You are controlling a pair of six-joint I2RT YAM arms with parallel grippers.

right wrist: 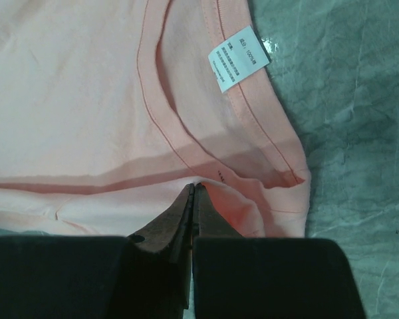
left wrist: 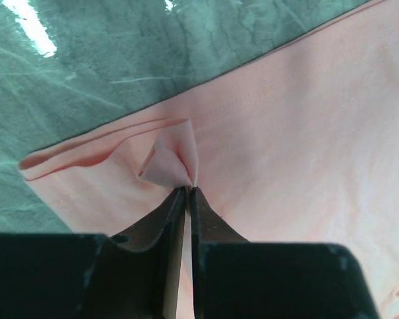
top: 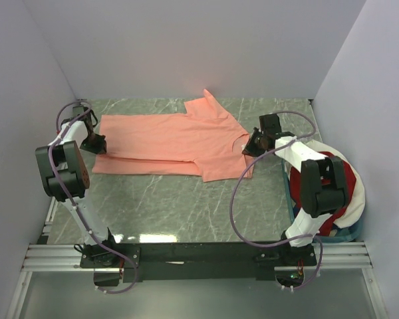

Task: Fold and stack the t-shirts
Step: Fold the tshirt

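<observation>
Top view, shirt: the salmon-pink t-shirt (top: 173,139) lies spread on the counter (top: 173,206), hem towards the left arm and collar towards the right. Its near long edge looks doubled over.
Top view, hands: the left hand (top: 96,143) sits at the hem end and the right hand (top: 253,144) at the collar end. Gripping both ends lets the fold line be carried over straight (my reading, not something shown).
Top view, other shirt: the dark red t-shirt (top: 331,167) sits in the round basket (top: 356,199) at the right, partly behind the right arm.
Left wrist: the left hand (left wrist: 187,189) is closed on a small peak of pink cloth near the layered hem corner.
Right wrist: the right hand (right wrist: 191,188) is pinched shut on the folded edge just below the neckband. The white neck label (right wrist: 238,58) faces up.
</observation>
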